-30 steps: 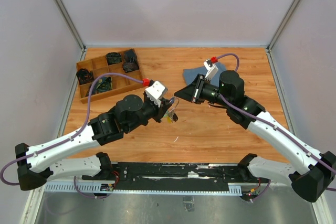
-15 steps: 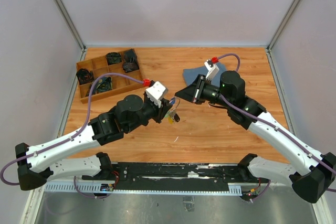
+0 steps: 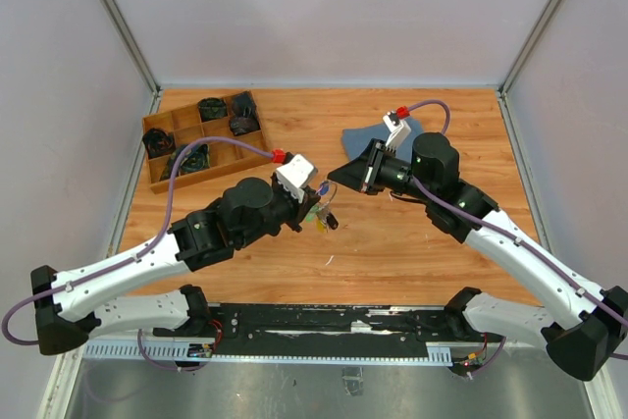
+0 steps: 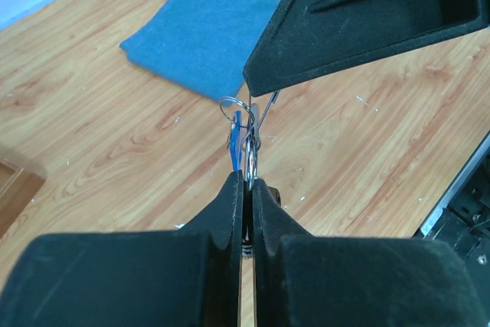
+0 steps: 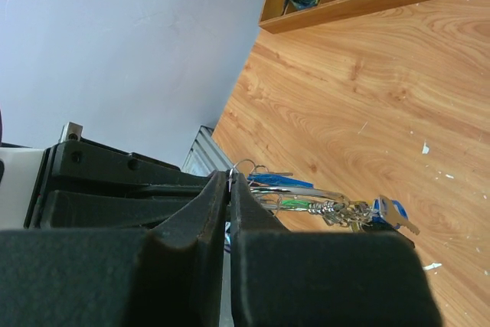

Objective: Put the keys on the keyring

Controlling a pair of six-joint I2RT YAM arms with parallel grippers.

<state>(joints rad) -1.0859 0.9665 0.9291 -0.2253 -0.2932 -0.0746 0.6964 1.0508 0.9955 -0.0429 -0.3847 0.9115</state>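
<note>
Above the middle of the table my two grippers meet tip to tip at the keyring (image 3: pixel 325 216). The left gripper (image 3: pixel 319 205) (image 4: pixel 246 181) is shut on the thin silver wire of the keyring (image 4: pixel 252 134), with a blue-headed key (image 4: pixel 235 143) hanging on the ring just beyond its tips. From the other side the right gripper (image 3: pixel 333 177) (image 5: pixel 230 177) is shut on the wire's end. Along the keyring (image 5: pixel 314 193) in the right wrist view hang a blue key (image 5: pixel 283 181), a green one (image 5: pixel 301 203) and a bunch with another blue head (image 5: pixel 380 207).
A folded blue cloth (image 3: pixel 365 134) (image 4: pixel 203 32) lies on the wooden table behind the grippers. A wooden compartment tray (image 3: pixel 162 182) (image 5: pixel 352 4) with dark items stands at the back left. A black rail (image 3: pixel 324 321) runs along the near edge.
The left gripper has closed on the keyring and stayed about where it was. The right arm has held still.
</note>
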